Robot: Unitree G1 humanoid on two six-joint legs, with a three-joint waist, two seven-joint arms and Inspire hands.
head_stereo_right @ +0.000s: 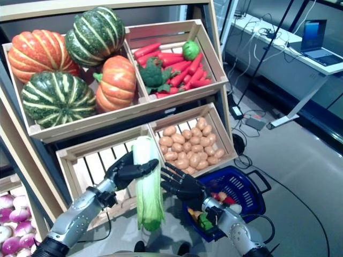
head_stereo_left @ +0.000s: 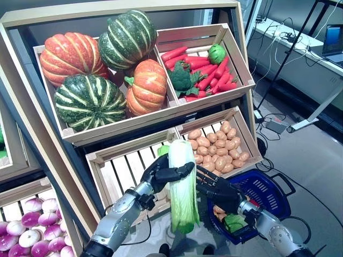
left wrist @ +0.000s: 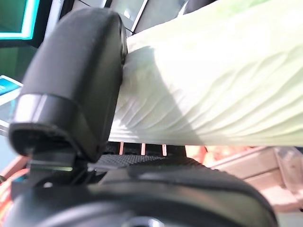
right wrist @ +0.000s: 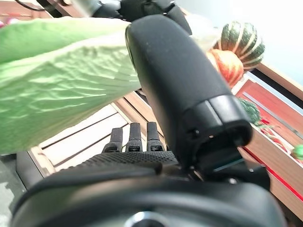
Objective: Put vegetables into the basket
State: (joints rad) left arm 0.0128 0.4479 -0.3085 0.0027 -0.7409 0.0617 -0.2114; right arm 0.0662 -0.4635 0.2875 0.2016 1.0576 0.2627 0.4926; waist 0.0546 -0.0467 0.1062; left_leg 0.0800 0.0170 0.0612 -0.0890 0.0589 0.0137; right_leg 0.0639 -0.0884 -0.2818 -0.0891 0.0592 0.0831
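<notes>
**Cabbage held upright before the lower crates**

Upright in front of the wooden shelf hangs a long napa cabbage (head_stereo_left: 182, 187), pale white-green at its upper stalk end and darker, frilled green at the leafy lower end, its ribs showing as fine ridges in the wrist views. The left hand (head_stereo_left: 167, 172) has its dark thumb laid over the cabbage near the top, fingers behind it on the far side, so it grips the stalk firmly. The right hand (head_stereo_left: 217, 188) sits just beside the cabbage on the other side, its fingers (head_stereo_right: 170, 178) straight and spread, their tips touching or nearly touching the leaves; I cannot tell which. Below and beyond the right hand stands a dark blue plastic basket (head_stereo_left: 273, 188) on the floor, already holding a few vegetables.
</notes>
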